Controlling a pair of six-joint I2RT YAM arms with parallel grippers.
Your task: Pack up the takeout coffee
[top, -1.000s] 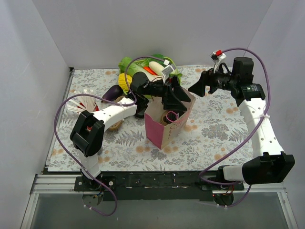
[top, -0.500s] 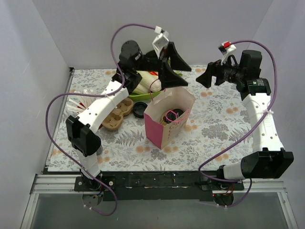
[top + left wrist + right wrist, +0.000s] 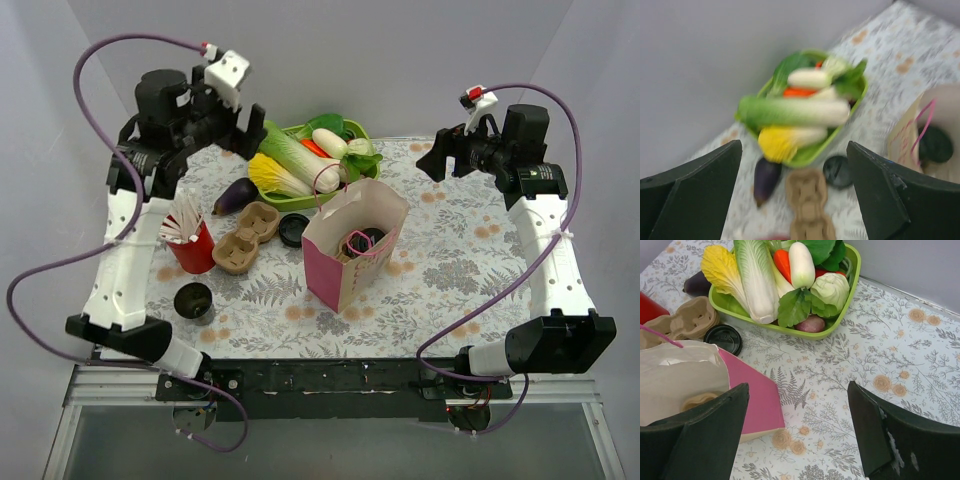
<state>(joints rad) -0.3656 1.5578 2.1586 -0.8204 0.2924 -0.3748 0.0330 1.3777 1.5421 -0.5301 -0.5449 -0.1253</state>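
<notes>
A dark cup with a round black lid sits inside the open pink paper bag at the table's middle. It also shows in the left wrist view, blurred, inside the bag. A second dark cup stands without a lid at the front left. A loose black lid lies beside the bag. My left gripper is open and empty, raised high at the far left. My right gripper is open and empty, high to the right of the bag.
A green tray of vegetables stands at the back. An eggplant, a brown cardboard carrier and a red cup of white straws lie left of the bag. Grey walls close three sides.
My left arm has lifted out of the bag and swung up to the far left, empty. The front left dark cup has come into view. My right arm has barely moved.
</notes>
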